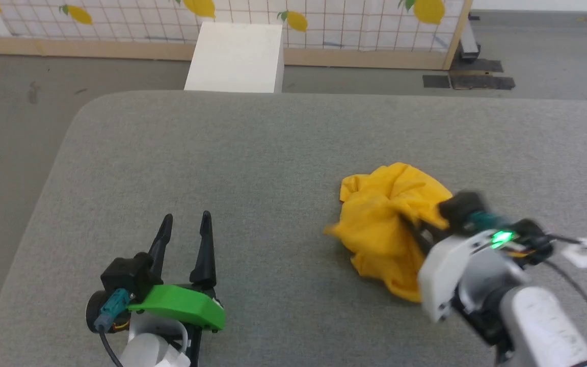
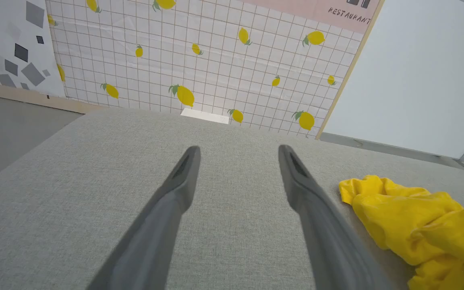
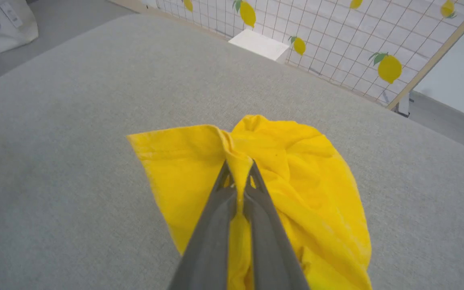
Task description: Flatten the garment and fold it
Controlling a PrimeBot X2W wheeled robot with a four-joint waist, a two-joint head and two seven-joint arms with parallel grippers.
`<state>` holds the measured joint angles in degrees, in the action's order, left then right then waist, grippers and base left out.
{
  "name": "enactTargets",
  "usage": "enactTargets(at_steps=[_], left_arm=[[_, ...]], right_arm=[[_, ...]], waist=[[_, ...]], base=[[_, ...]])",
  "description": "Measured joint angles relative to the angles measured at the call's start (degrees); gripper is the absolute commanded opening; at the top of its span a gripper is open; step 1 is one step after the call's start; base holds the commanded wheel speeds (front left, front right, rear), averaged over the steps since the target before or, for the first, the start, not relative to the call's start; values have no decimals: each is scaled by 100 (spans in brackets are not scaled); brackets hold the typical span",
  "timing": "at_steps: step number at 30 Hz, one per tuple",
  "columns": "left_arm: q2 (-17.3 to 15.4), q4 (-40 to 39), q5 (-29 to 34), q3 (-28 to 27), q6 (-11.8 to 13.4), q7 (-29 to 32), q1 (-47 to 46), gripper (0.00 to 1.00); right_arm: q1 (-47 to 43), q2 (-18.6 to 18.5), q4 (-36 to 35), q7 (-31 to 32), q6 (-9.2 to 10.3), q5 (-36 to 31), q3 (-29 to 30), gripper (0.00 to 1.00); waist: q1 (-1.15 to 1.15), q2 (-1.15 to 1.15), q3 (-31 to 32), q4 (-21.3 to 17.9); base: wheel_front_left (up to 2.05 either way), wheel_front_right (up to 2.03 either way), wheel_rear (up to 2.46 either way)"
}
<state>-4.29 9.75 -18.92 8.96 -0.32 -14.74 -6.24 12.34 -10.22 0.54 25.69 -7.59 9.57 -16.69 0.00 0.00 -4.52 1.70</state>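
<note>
step in hand: flattening, at its very start; the garment [image 1: 388, 219] is a crumpled heap, with no fold begun

right claw [image 3: 238, 169]: closed tight on a raised ridge of yellow cloth near the middle of the heap; the pinched fold runs down between the two fingers in the right wrist view

left claw [image 1: 186, 219]: wide apart and holding nothing; it hovers over bare bench [image 1: 222, 153], well apart from the cloth, fingers pointing away from the robot

where the garment lies: on the robot's right half of the bench, about midway between the near and far edges; in the left wrist view its nearest lobe sits off to the right of the open fingers

next move, as I judge it: lift or drag the pinched ridge so the heap opens out; the grip is in the middle of the cloth and not on an edge, so one pull is likely to raise a bunch, not a flat sheet; the left claw probably has to cross over and take a hem or a sleeve so the two can stretch the cloth between them

which way it points: cannot tell; only plain yellow shows, with no collar, sleeve or print to mark top from bottom

long axis: in the head view the heap is somewhat longer from far to near than across, leaning slightly; in the right wrist view a flatter flap with a straight edge spreads to that view's left; this is the heap's shape, not the shirt's true length
</note>
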Motion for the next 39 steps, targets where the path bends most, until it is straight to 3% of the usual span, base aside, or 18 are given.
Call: enactTargets(at_steps=[6,12,15,19,20,21,27,30,34,39], left_arm=[[26,20,31,-80,-74,0,62,100],[51,80,47,-54,-146,-1,71,100],[65,105,62,-42,-172,0,76,100],[68,126,83,-57,-191,-1,82,100],[69,133,88,-63,-191,0,87,100],[69,149,88,-63,-201,-1,91,100],[74,269,178,-11,-267,-1,144,100],[83,303,181,56,-272,0,148,100],[91,310,181,102,-274,0,148,100],[104,294,187,163,-301,-1,143,100]], right_arm=[[-89,465,-458,-526,0,-258,2025,0],[-673,690,-258,-281,1,-821,4251,0],[-929,704,77,-45,1,-792,4960,0],[-1241,719,733,147,1,-593,5448,0],[-1294,723,818,153,1,-588,5486,89],[-1339,733,893,123,0,-579,5527,100],[-1358,737,829,-802,1,-567,5283,100],[-1442,721,444,-1515,2,-775,4729,100],[-1652,711,-53,-2167,2,-915,3304,100],[-1824,513,-224,-1863,0,-895,1466,100]], waist=[[0,0,167,-192],[0,0,265,-376],[0,0,276,-429],[0,0,267,-487],[0,0,267,-501],[0,0,270,-518],[0,0,316,-606],[0,0,339,-636],[0,0,344,-672],[0,0,291,-636]], base=[[0,0,0],[0,0,0],[0,0,0],[0,0,0],[0,0,0],[0,0,0],[0,0,0],[0,0,0],[0,0,0],[0,0,0]])
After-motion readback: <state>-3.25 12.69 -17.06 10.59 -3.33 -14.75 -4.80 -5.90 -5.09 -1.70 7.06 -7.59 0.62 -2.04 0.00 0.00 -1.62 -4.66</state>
